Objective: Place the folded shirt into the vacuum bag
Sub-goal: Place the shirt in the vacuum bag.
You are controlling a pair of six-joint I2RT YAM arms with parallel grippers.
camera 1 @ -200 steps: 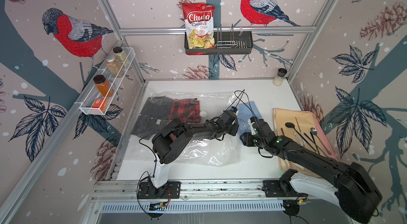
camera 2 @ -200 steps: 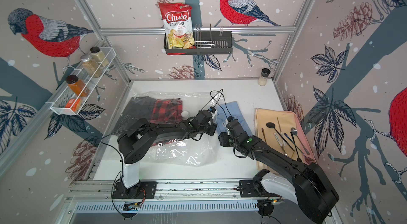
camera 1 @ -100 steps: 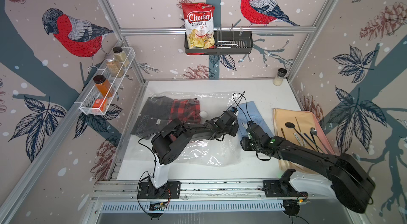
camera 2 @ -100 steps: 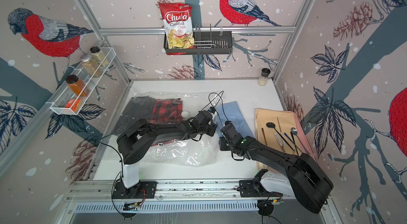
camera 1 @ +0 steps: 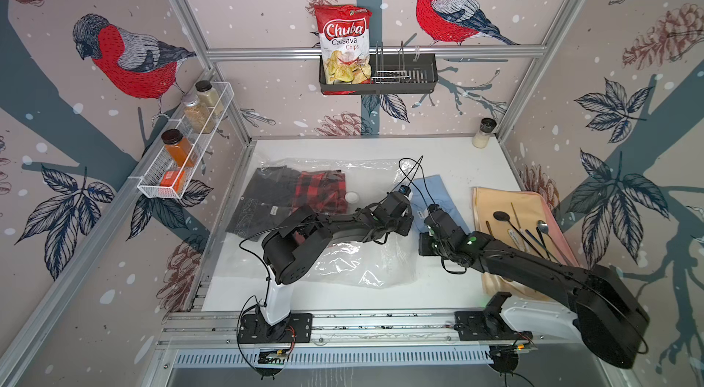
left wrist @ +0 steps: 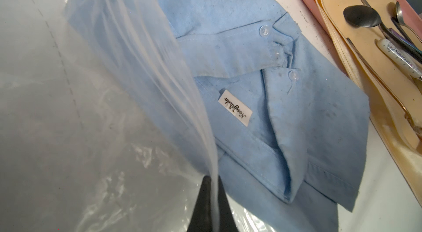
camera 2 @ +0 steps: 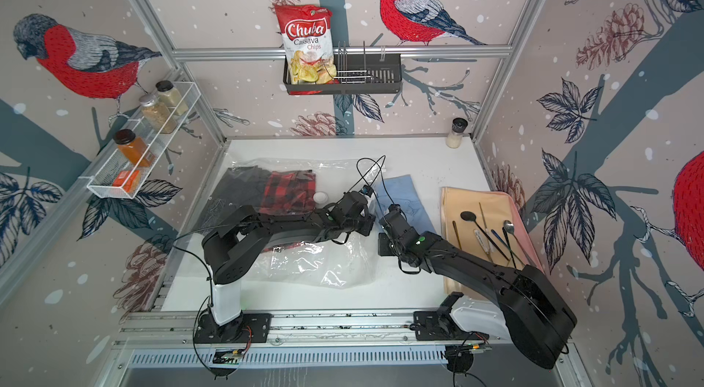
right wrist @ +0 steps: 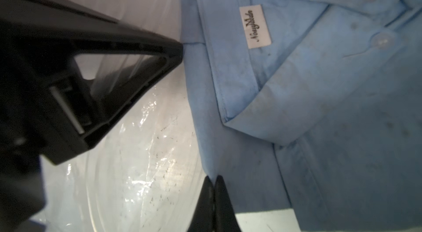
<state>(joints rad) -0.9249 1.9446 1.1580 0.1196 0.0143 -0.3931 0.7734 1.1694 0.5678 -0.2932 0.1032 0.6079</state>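
- In both top views I see the vacuum bag (camera 1: 362,271) spread over the centre-left of the table, with a plaid shirt (camera 1: 322,191) inside its upper part.
- My left gripper (left wrist: 211,178) is clamped on the bag's open edge, holding the film raised.
- The folded shirt (camera 1: 434,191), light blue, lies just right of the bag, at frame centre.
- My right gripper (right wrist: 213,179) is closed, seemingly pinching the shirt's edge.
- A yellow cloth (camera 1: 506,206) with utensils sits far right.

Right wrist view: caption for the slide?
Right fingers pinch the blue shirt by its edge beside the clear vacuum bag.
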